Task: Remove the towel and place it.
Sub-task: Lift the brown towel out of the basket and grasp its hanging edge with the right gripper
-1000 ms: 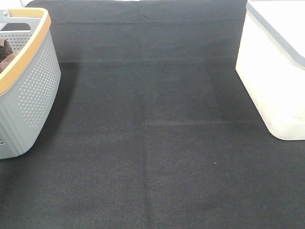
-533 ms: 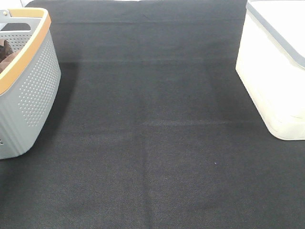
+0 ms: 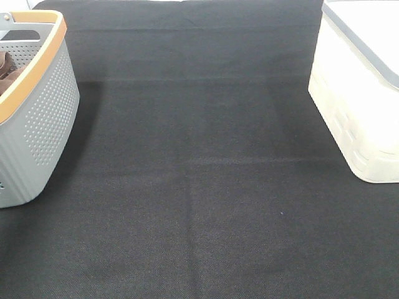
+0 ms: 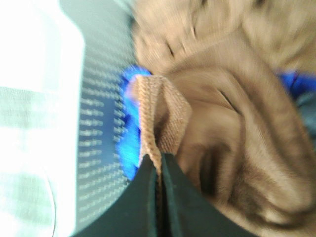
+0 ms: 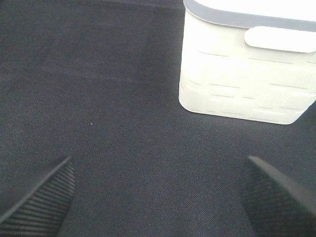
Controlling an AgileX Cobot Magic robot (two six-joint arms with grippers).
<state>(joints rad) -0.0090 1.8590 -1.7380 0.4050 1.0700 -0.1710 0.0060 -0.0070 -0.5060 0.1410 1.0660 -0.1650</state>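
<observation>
left fingers (image 4: 134, 210) pinching towel hem (image 4: 160, 111), basket wall (image 4: 98, 123) beside

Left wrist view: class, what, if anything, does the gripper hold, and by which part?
The left gripper is shut on the towel, pinching a raised fold of its stitched hem. The right gripper is open and holds nothing.

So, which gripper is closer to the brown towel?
Left. The left gripper grips the towel inside the basket; the right gripper hangs open over the black mat near the white box.
</observation>
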